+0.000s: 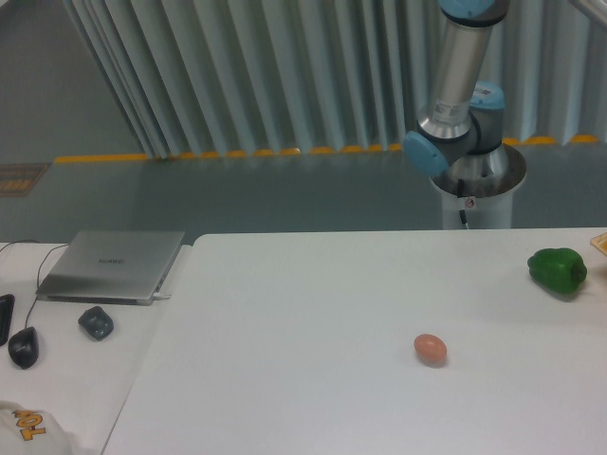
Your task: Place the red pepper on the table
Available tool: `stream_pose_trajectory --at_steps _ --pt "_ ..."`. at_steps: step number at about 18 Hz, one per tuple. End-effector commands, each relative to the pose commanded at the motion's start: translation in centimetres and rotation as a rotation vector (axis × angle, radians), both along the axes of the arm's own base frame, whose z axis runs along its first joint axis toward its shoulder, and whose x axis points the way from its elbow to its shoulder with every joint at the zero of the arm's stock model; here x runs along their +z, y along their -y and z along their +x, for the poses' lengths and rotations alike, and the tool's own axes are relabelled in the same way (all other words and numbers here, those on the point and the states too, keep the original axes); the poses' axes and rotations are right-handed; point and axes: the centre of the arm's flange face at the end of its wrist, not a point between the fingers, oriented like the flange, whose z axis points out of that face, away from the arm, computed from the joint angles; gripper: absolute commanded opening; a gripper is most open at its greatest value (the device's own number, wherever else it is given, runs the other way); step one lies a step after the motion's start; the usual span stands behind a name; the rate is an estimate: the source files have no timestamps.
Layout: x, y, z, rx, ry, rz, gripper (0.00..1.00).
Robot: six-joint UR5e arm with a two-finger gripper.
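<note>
My gripper and the red pepper are both out of frame, so their relation is unreadable. Jaw state unknown. Table (303, 313) lies below my arm (455, 85).

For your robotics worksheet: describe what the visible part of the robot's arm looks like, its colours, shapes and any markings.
The arm is a silver-grey metal tube with light-blue caps at its joints, on a round silver pedestal with a small red-and-white mark and a dark cable below. The gripper is out of view.

A glossy green bell pepper (558, 271) sits near the right edge, well apart from a small brownish-pink egg (430, 349). On the smaller white worktop (66, 379) at left lie a closed grey laptop (112, 266), a dark grey lump (95, 322) and a black mouse (24, 347).
</note>
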Motion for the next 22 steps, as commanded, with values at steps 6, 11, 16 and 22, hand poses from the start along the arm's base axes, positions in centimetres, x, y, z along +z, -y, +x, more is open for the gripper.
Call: stream_pose_trajectory --at_steps 6,11,16,22 --pt "-0.8 1.1 0.1 0.028 0.015 -0.027 0.99" --pt "-1.4 1.1 0.3 0.028 0.023 -0.026 0.99" --pt "-1.7 1.0 0.1 0.024 0.02 -0.023 0.56" --pt "-0.7 0.7 -0.2 0.015 0.0 -0.017 0.31"
